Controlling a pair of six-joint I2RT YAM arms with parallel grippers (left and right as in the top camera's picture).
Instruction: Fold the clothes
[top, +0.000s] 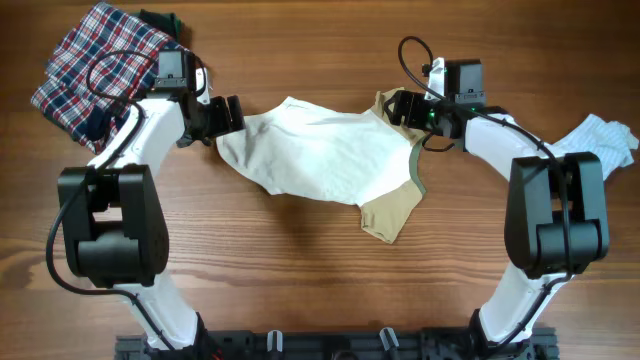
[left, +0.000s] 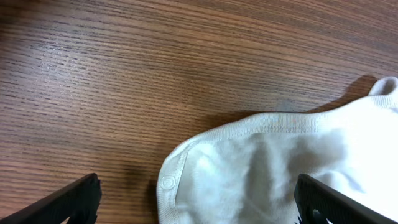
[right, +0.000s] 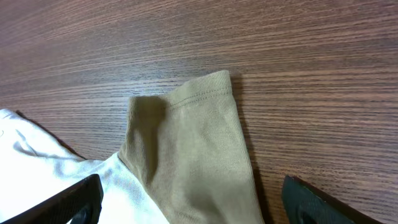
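A cream-white top lies spread on the table, with one tan sleeve at its lower right and a thin olive edge. My left gripper is open over the top's left corner. In the left wrist view the white hem with a snap button lies between the spread fingers. My right gripper is open over the other tan sleeve, which lies flat between its fingers. Neither gripper holds the cloth. A pale blue striped garment lies at the far right.
A red-and-blue plaid garment is bunched at the back left, beside the left arm. The wooden table is bare in front of the top. The arm bases stand at the front edge.
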